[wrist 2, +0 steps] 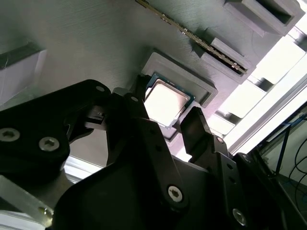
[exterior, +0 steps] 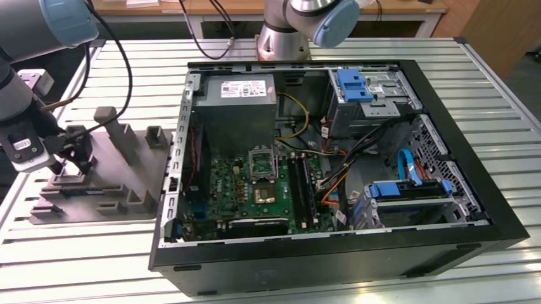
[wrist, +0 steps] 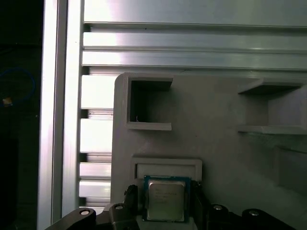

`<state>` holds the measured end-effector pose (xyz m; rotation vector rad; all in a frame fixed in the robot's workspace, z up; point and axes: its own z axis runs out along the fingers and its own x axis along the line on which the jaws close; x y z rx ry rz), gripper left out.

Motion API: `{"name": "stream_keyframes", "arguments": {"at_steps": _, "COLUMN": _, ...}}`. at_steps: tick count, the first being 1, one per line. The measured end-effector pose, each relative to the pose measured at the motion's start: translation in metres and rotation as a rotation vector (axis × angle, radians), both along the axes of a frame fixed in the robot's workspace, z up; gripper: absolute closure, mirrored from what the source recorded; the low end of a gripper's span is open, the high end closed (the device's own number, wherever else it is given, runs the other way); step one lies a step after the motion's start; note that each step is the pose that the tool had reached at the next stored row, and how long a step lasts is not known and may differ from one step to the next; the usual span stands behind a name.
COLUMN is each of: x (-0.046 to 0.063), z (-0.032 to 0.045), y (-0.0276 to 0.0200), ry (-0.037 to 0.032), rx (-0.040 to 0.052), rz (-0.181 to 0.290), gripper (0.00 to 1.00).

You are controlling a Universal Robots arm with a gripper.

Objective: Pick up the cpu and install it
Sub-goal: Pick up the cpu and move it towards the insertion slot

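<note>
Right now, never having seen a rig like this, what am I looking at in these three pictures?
A robot arm ends in a gripper. The exterior view looks down on a slatted metal table from off the arm; both wrist views come from cameras riding near the gripper. On the table stand an open computer case and a grey tray. The gripper is down at the cpu, a small silvery chip lying in a recess of that tray.
</note>
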<state>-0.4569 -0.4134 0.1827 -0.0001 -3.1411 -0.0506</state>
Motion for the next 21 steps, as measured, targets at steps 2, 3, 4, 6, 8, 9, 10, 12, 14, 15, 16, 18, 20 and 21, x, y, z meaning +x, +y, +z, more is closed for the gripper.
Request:
{"name": "stream_keyframes", "arguments": {"at_steps": 2, "x": 0.0000, "z": 0.0003, "y": 0.0001, "ry": 0.0001, "rx": -0.0019, "rz": 0.000, "gripper": 0.44}}
{"name": "stream_keyframes", "arguments": {"at_steps": 3, "x": 0.0001, "z": 0.0004, "y": 0.0001, "ry": -0.0001, "rx": -0.0018, "rz": 0.000, "gripper": 0.44}}
{"name": "stream_keyframes", "arguments": {"at_steps": 4, "x": 0.0001, "z": 0.0006, "y": 0.0001, "ry": 0.0000, "rx": -0.0019, "rz": 0.000, "gripper": 0.44}}
{"name": "stream_keyframes", "arguments": {"at_steps": 6, "x": 0.0000, "z": 0.0010, "y": 0.0001, "ry": -0.0001, "rx": -0.0019, "rz": 0.000, "gripper": 0.44}}
{"name": "stream_keyframes", "arguments": {"at_steps": 8, "x": 0.0000, "z": 0.0010, "y": 0.0001, "ry": -0.0001, "rx": -0.0022, "rz": 0.000, "gripper": 0.44}}
{"name": "stream_keyframes", "arguments": {"at_steps": 9, "x": 0.0000, "z": 0.0010, "y": 0.0001, "ry": -0.0001, "rx": -0.0024, "rz": 0.000, "gripper": 0.44}}
{"name": "stream_keyframes", "arguments": {"at_steps": 10, "x": 0.0000, "z": 0.0010, "y": 0.0001, "ry": 0.0000, "rx": -0.0026, "rz": 0.000, "gripper": 0.44}}
{"name": "stream_keyframes", "arguments": {"at_steps": 12, "x": 0.0000, "z": 0.0011, "y": 0.0001, "ry": 0.0000, "rx": -0.0027, "rz": 0.000, "gripper": 0.44}}
{"name": "stream_keyframes", "arguments": {"at_steps": 14, "x": 0.0000, "z": 0.0010, "y": 0.0001, "ry": 0.0000, "rx": -0.0028, "rz": 0.000, "gripper": 0.44}}
{"name": "stream_keyframes", "arguments": {"at_steps": 15, "x": 0.0000, "z": 0.0010, "y": 0.0001, "ry": 0.0001, "rx": -0.0028, "rz": 0.000, "gripper": 0.44}}
{"name": "stream_keyframes", "arguments": {"at_steps": 16, "x": 0.0000, "z": 0.0010, "y": 0.0001, "ry": 0.0001, "rx": -0.0028, "rz": 0.000, "gripper": 0.44}}
{"name": "stream_keyframes", "arguments": {"at_steps": 18, "x": 0.0000, "z": 0.0010, "y": 0.0001, "ry": 0.0001, "rx": -0.0028, "rz": 0.000, "gripper": 0.44}}
{"name": "stream_keyframes", "arguments": {"at_steps": 20, "x": 0.0000, "z": 0.0009, "y": 0.0001, "ry": 0.0000, "rx": -0.0029, "rz": 0.000, "gripper": 0.45}}
{"name": "stream_keyframes", "arguments": {"at_steps": 21, "x": 0.0000, "z": 0.0009, "y": 0.0001, "ry": 0.0000, "rx": -0.0029, "rz": 0.000, "gripper": 0.45}}
